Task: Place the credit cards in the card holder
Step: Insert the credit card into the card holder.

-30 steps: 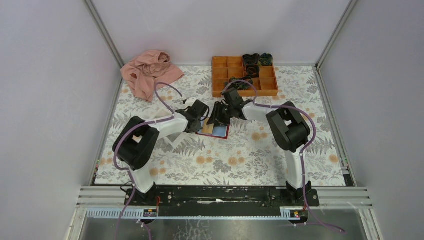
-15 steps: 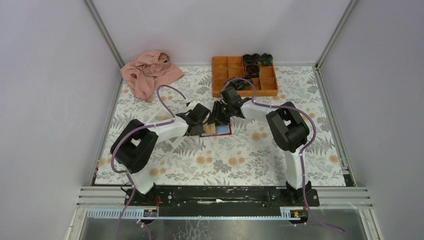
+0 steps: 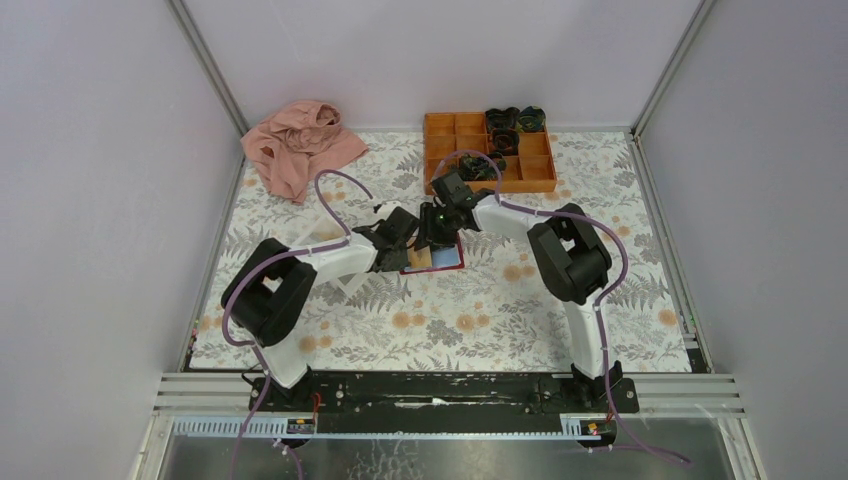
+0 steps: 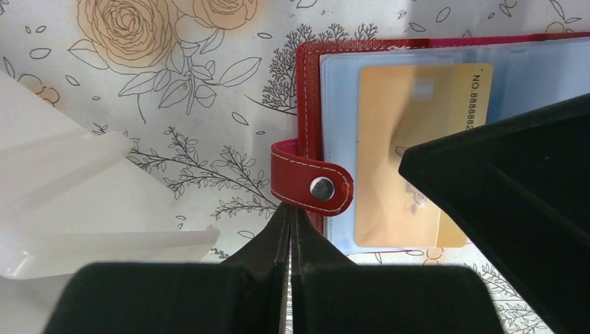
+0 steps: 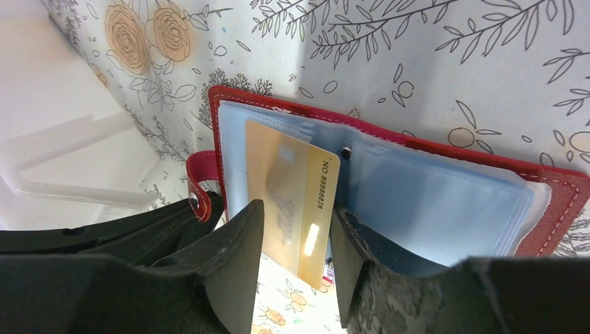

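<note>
Insertion step, by judgement: right gripper, fingers spread beside the golden credit card (grip cannot be told), is seating it in the open card holder at mid-table. Left gripper, fingers together, is resting by the snap tab. Next: sliding the card fully in.

A lab-like robot test cell: plain pale-grey panel walls and silver aluminium frame posts enclose a floral-patterned desk; a black metal mounting rail fronts it.

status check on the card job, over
Left fingers shut, tips at the snap tab. Right fingers straddle credit card, partly inside card holder; grip unclear. No obstruction seen.
</note>
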Robot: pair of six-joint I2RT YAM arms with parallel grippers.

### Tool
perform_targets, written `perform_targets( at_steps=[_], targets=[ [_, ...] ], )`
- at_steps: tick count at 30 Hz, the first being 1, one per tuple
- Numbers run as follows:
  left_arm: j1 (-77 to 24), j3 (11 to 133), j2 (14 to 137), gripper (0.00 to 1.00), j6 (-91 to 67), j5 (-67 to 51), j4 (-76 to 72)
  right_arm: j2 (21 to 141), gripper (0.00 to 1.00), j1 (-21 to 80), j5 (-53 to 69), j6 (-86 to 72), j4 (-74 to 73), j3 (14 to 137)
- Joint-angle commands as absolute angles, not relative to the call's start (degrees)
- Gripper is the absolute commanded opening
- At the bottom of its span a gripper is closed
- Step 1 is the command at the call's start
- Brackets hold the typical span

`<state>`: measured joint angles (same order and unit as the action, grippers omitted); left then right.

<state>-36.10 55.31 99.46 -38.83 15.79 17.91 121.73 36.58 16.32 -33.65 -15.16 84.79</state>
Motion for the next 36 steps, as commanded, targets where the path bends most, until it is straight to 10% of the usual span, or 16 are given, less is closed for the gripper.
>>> perform_targets(
  at_steps=[1, 36],
  targets=[
    [-37.44, 55.42, 102.2, 0.0, -39.2, 12.0, 17.23, 123.73, 0.47, 37.98, 12.48, -29.88, -20.84, 87.2],
    [-37.44, 54.34, 100.75, 0.0, -41.53, 12.07, 14.77, 119.41, 0.53, 40.53, 13.72, -26.19, -22.38, 89.06]
  ],
)
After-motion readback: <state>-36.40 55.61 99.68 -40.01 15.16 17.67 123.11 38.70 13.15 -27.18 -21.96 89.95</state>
